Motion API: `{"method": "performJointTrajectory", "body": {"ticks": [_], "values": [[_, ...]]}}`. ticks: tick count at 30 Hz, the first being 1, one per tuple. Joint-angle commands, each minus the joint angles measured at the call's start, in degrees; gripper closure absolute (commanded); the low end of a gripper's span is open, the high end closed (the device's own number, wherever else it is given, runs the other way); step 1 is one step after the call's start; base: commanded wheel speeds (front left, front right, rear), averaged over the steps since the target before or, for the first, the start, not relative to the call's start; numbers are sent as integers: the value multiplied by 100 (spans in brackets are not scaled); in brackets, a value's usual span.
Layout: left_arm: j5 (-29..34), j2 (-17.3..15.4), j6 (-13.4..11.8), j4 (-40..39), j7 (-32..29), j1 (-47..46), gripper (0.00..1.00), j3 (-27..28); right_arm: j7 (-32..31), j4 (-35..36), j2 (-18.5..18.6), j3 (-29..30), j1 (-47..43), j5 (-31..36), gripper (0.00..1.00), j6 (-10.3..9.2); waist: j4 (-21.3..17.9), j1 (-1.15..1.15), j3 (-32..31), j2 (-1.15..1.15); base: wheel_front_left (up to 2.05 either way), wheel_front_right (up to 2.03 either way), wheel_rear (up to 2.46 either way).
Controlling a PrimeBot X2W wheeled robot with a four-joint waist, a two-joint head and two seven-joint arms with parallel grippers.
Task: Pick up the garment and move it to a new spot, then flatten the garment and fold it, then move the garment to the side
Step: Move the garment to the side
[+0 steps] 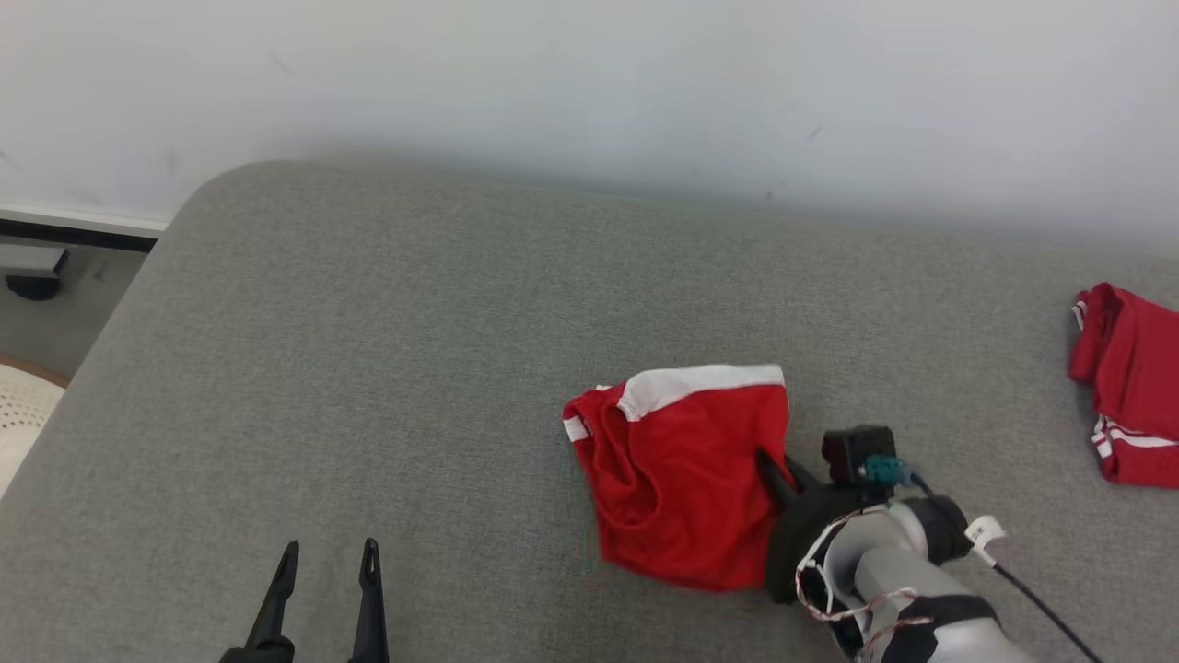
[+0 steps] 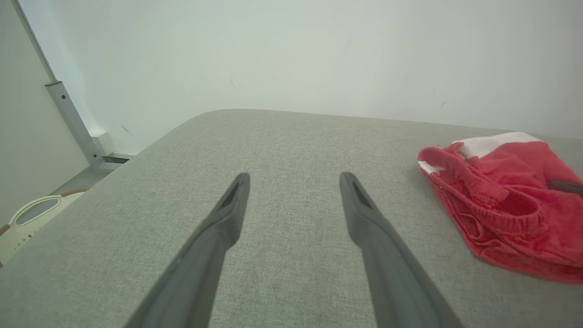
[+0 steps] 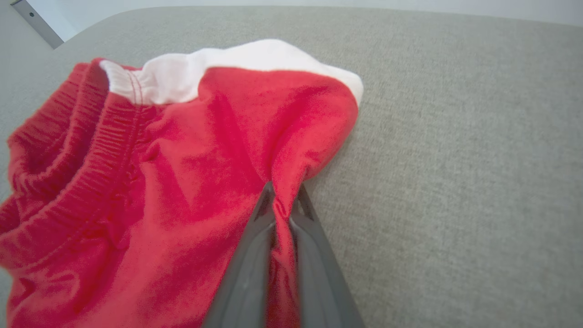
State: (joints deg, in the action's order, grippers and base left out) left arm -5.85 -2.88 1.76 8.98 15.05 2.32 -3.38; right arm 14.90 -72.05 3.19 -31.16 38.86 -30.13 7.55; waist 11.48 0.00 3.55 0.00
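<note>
Shorts point(image 1: 682, 479) are judged soft and limp; edge fold is clamped by right claw point(image 3: 284, 196). Left claw point(image 1: 329, 552) held apart.

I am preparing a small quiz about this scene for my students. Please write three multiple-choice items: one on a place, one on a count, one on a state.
1. Where is the left gripper relative to the central garment?
A. On top of it
B. Apart from it, over bare grey cushion
C. Touching its edge

2. How many red garments lie on the grey cushion in the head view?
A. One
B. Two
C. Three

3. What is the state of the right gripper?
A. Shut on a fold of the central garment
B. Open above it
C. Shut on nothing

Answers:
1 B: it stands open over bare fabric, to the left of the central garment.
2 B: a second garment lies at the right edge.
3 A: the right wrist view shows red cloth pinched in it.
</note>
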Motion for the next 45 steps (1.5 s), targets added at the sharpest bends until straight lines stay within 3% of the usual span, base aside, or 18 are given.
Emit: {"method": "performJointTrajectory", "body": {"ticks": [1,11,18,28,38,45], "values": [[-37,0,-7,-22,13,-31,0,27,31,17,130,93,143,188,100,-11,-174,0,85,0,0,0,0],[-143,-1,-7,-128,14,-257,0,85,31,440,642,634,721,1280,100,-11,-808,0,419,0,0,0,0],[-75,-1,83,-187,13,-511,0,140,24,447,1102,435,1258,1645,100,-11,-1137,0,767,0,0,0,0],[115,-1,225,-371,13,-756,0,316,-312,554,1848,-327,1944,1519,100,-11,-1384,0,1161,0,0,0,0],[289,-2,374,-529,13,-857,0,471,-781,954,2751,-1067,2487,914,100,-11,-1642,0,1403,0,0,0,0],[345,-2,403,-622,13,-928,0,494,-1043,1116,3174,-1363,2827,553,100,-11,-1772,0,1604,0,0,0,0]]}}
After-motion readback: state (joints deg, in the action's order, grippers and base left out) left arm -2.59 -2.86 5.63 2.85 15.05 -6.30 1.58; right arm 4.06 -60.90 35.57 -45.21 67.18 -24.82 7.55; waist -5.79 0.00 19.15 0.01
